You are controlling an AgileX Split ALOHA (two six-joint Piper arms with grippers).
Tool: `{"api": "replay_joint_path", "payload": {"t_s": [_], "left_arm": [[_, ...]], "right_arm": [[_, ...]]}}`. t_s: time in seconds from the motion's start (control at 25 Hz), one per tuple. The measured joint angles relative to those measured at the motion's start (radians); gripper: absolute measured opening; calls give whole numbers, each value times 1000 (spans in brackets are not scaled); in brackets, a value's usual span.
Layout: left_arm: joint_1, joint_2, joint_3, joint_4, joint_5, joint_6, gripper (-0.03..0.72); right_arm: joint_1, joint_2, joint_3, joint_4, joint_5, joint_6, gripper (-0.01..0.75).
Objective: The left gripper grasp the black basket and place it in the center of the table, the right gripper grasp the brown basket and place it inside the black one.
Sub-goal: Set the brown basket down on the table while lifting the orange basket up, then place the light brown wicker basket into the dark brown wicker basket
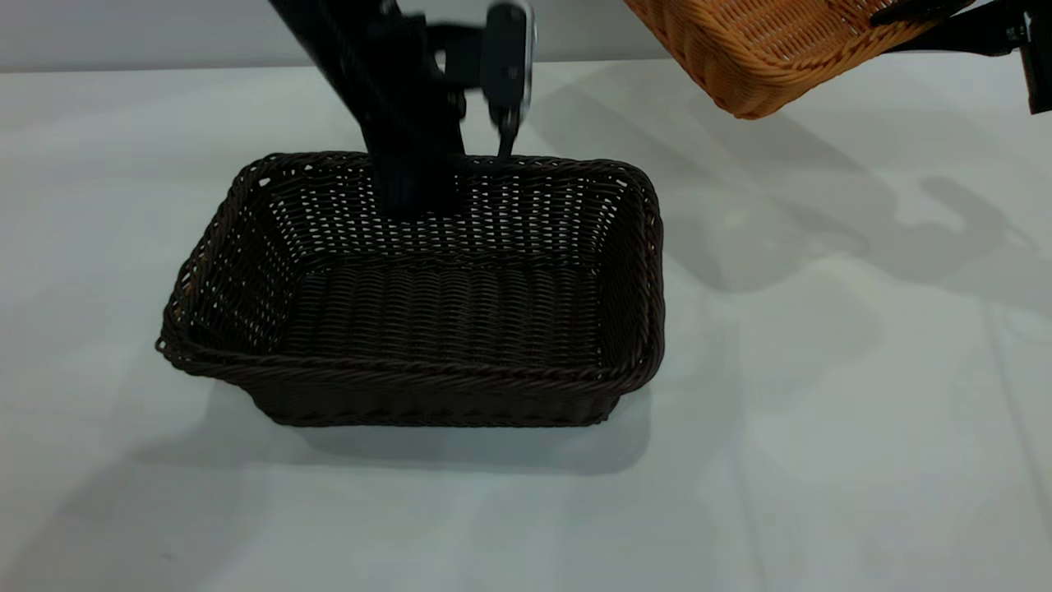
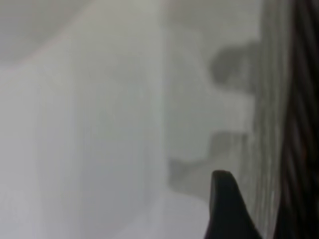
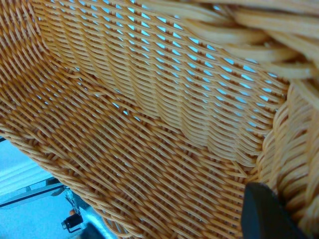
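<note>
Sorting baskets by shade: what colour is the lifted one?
Orange-tan; the brown basket shows best in the right wrist view.

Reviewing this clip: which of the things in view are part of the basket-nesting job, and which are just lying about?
Part of the job:
- black basket, resting on the table
- left gripper, at the black basket's far rim
- brown basket, held tilted in the air
- right gripper, on the brown basket's rim

Lying about:
- nothing else shows on the table

A plain grey wall (image 1: 164, 33) runs across the back of the scene. In the right wrist view, a pale bar (image 3: 30, 195) lies far below, with a small dark object (image 3: 74, 222) bearing an orange spot just beside it.
</note>
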Motion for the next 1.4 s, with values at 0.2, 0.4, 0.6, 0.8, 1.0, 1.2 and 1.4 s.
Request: {"api": "replay_joint_path", "payload": {"t_s": [0.2, 0.4, 0.6, 0.8, 1.0, 1.2, 1.4], "left_arm": [[12, -89, 1, 0, 37, -182, 399], [88, -188, 1, 1, 181, -372, 400], [216, -259, 1, 1, 288, -479, 400], [342, -289, 1, -8, 282, -540, 400], [430, -296, 1, -94, 239, -564, 400], [474, -296, 1, -181, 217, -566, 400], [496, -296, 1, -234, 164, -567, 400]], "right_arm": [[0, 0, 0, -3, 1, 0, 70], [-2, 0, 0, -38, 2, 14, 70], [-3, 0, -1, -48, 21, 23, 70], [10, 0, -1, -86, 78, 57, 70], [90, 0, -1, -144, 129, 99, 70], [210, 0, -2, -210, 154, 145, 70], [326, 0, -4, -323, 153, 219, 70]]}}
